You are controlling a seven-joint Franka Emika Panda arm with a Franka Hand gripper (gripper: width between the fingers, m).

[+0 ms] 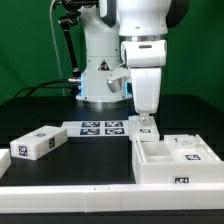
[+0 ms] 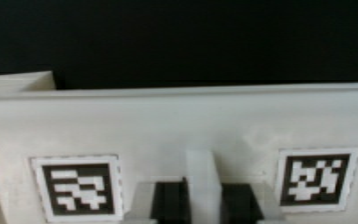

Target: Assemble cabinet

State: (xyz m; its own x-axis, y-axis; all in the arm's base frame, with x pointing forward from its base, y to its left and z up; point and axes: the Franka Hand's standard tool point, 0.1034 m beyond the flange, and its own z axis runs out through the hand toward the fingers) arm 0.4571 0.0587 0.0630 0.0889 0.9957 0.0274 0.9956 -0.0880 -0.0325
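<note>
On table (image 1: 90, 160), one block (image 1: 38, 143), one cabinet box (image 1: 155, 172)

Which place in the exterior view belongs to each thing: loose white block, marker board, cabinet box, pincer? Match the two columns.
Things: 1 loose white block; 2 marker board; 3 cabinet box; 4 pincer.
Places: A exterior view's right; B at the box's rear edge; C exterior view's left; D middle, before the robot base.
Pairs: 1-C; 2-D; 3-A; 4-B.
</note>
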